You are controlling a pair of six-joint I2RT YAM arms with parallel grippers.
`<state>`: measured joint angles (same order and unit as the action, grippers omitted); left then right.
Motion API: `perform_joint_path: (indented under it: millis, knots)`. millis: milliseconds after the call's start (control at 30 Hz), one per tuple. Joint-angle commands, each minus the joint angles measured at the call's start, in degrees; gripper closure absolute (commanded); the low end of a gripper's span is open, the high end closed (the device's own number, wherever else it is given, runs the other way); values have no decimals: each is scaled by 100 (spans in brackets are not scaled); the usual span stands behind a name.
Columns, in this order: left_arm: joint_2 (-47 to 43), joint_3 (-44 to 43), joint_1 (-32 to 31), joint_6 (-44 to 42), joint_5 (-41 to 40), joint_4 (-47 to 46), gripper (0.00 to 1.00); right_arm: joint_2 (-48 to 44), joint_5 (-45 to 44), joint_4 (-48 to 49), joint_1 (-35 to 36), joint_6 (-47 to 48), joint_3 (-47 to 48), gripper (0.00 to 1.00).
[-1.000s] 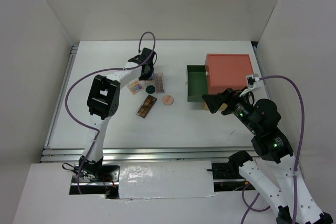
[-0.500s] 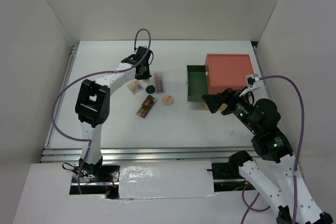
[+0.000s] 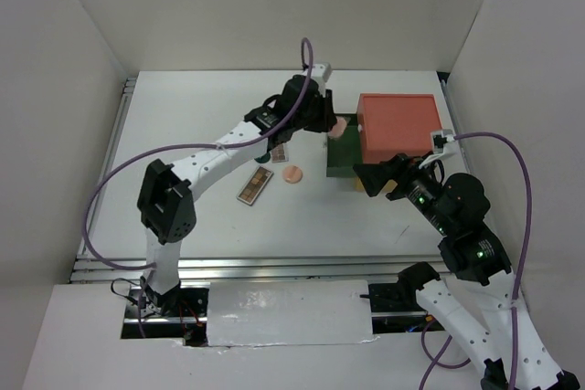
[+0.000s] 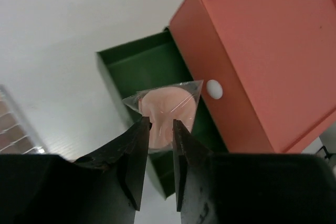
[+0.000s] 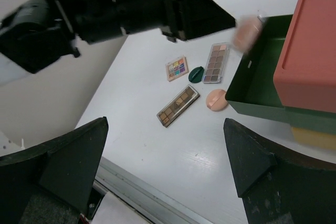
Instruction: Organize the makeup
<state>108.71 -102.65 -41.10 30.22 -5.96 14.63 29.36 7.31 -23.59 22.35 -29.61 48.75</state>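
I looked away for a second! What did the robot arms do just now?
The left gripper swung right, from the makeup lying on the table to above the open green drawer. It has just let go of a wrapped peach-pink compact, which is dropping into the drawer. The right gripper stayed put and open. The brown palette and the other peach compact on the table did not move.

Salmon-red drawer box (image 3: 398,125) on white table (image 3: 302,216), right side. Green drawer (image 3: 343,154) pulled out leftward. Yellow drawer (image 5: 315,137) beneath.
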Motion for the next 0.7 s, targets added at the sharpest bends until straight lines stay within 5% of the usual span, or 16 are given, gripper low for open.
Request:
perform_joint_path:
  millis: [0, 67, 100, 233, 467, 667]
  knots:
    - [484, -413, -73, 63, 472, -275, 62, -97, -63, 136, 24, 16, 257, 1]
    - [590, -405, -135, 177, 543, -426, 28, -115, -54, 127, 15, 34, 275, 1]
    - [643, -440, -135, 230, 543, -470, 1, -124, -28, 127, 41, 25, 284, 1]
    - [495, -317, -135, 239, 403, -514, 1, -115, -19, 127, 41, 51, 266, 1]
    - [-552, 736, 49, 738, -2484, 214, 0, -159, -10, 197, 24, 51, 152, 1]
    - [-544, 1606, 751, 1390, -2481, 656, 1, -106, 121, 320, 24, -28, 56, 1]
